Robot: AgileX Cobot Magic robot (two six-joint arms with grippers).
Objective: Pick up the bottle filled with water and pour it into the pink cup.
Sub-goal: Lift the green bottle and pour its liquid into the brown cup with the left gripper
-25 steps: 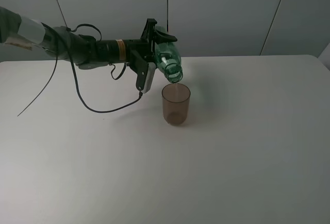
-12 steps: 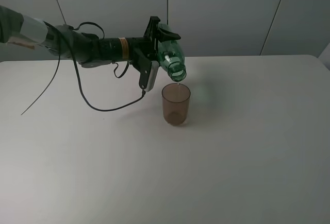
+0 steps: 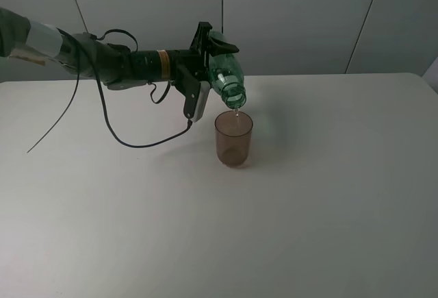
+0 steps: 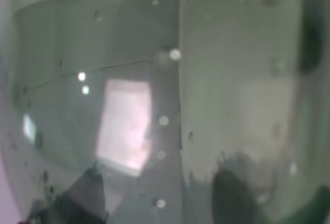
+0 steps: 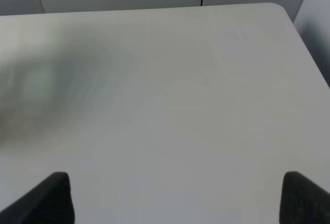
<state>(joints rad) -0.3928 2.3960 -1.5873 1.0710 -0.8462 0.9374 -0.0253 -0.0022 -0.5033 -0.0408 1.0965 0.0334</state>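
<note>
Looking down from the high cam: got the left gripper (image 3: 205,65) squeezed tight on the bottle (image 3: 226,79), lifted off the table (image 3: 328,195) and tipped way over, neck angled down, mouth sitting just above the rim of the pink cup (image 3: 233,140). Can just about make out a thin dribble between mouth and cup. Parked upright on the table right under that mouth, and not touching the bottle as far as can be seen. Can't tell the water level inside. Also spotting a black cable (image 3: 137,144) drooping in a loop below the left arm. Filling the whole left wrist cam: blurry green plastic dotted with droplets, so basically pressed up against the bottle. Over on the right wrist cam, seeing the right gripper (image 5: 175,198) with jaws spread wide apart above the tabletop, well away from bottle and cup
</note>
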